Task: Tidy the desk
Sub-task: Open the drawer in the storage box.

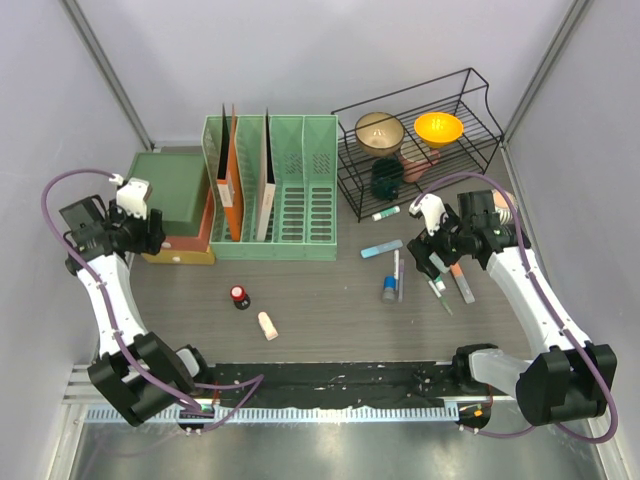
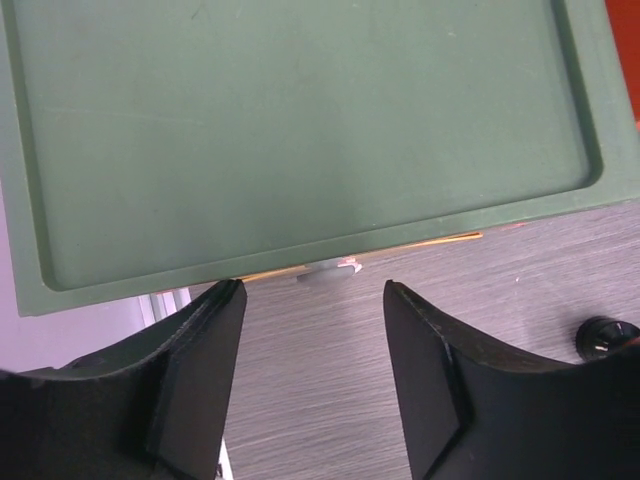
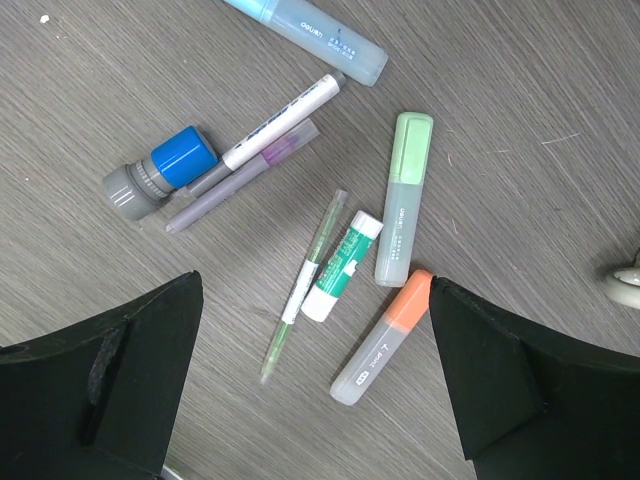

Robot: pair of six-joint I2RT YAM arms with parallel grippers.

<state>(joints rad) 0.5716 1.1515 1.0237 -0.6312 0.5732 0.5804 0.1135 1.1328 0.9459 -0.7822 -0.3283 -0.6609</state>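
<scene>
Right wrist: desk (image 3: 520, 150) lies beneath right end effector (image 3: 313, 300).

The end effector (image 3: 313, 284) is spread wide, with its fingers at the lower left and lower right of the frame. On the desk (image 3: 80, 70) between them lie a thin green pen (image 3: 282, 340), a green-white tube (image 3: 342, 266), an orange highlighter (image 3: 383, 335) and a green highlighter (image 3: 405, 195). At upper left, a blue-capped grey cylinder (image 3: 160, 180) touches a white pen (image 3: 275, 125).

The desk (image 1: 330, 300) is grey-brown wood-grain. Pale green file rack (image 1: 300, 215), darker green tray (image 2: 300, 130), black wire shelf (image 1: 400, 89). 1 orange bowl (image 1: 438, 127), 1 tan bowl (image 1: 379, 131), 1 mint highlighter (image 3: 404, 195), 1 blue-capped grey bottle (image 3: 160, 178).
</scene>
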